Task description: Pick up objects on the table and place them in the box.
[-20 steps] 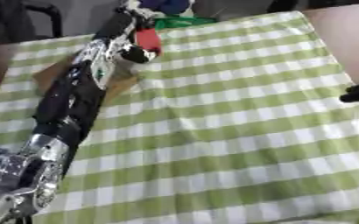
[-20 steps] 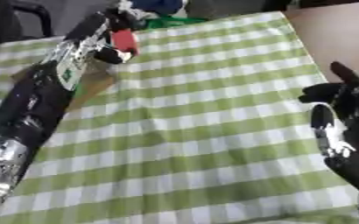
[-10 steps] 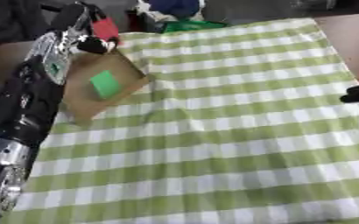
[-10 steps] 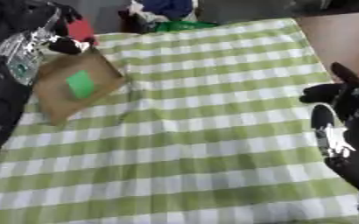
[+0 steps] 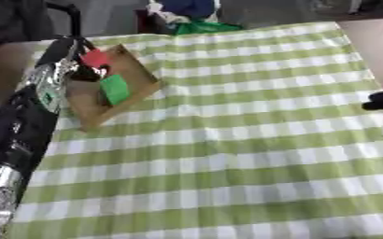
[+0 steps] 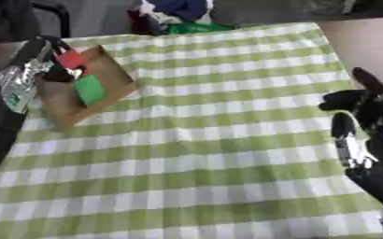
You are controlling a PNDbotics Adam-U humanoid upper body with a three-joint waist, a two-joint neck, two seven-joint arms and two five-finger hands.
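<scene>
One red object (image 5: 94, 58) sits pinched in the curled fingers of the left hand (image 5: 87, 70) over the brown box (image 5: 131, 94), which lies tilted at the far-left of the checked desk (image 5: 252, 140) with a green piece (image 5: 114, 89) inside. Right hand (image 6: 366, 135) rests at the right edge, fingers relaxed and spread, holding nothing; the right eye view shows it nearly whole, the left eye view only a dark tip.

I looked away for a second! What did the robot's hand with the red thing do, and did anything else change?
The left hand carried the red object from beyond the cardboard box down over it, above the green piece inside. It hasn't let go. The right hand stayed open at the right edge.
</scene>
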